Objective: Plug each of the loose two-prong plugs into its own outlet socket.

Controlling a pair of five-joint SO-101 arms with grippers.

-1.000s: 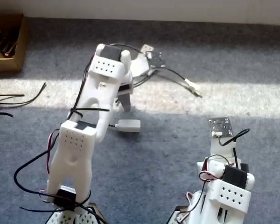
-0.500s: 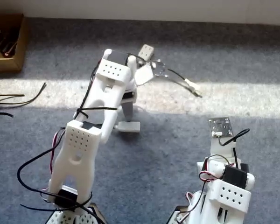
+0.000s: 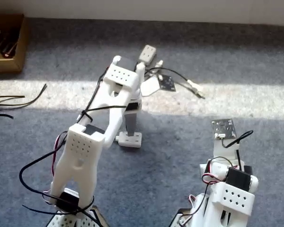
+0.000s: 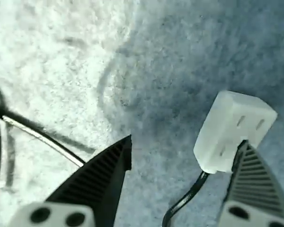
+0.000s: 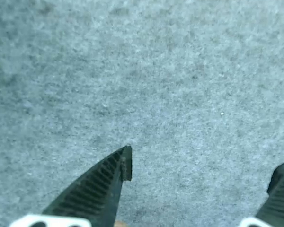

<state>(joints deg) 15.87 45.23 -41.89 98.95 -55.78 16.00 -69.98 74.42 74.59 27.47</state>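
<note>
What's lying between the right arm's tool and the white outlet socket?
Just bare grey carpet in the high view, from the right tool across to the outlet socket.

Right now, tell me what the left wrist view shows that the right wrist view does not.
Left wrist view alone: a white socket block with its black cord, close by the open left gripper, plus a loose wire. Right wrist view alone: the open right gripper. Both: grey carpet beneath an open gripper.
</note>
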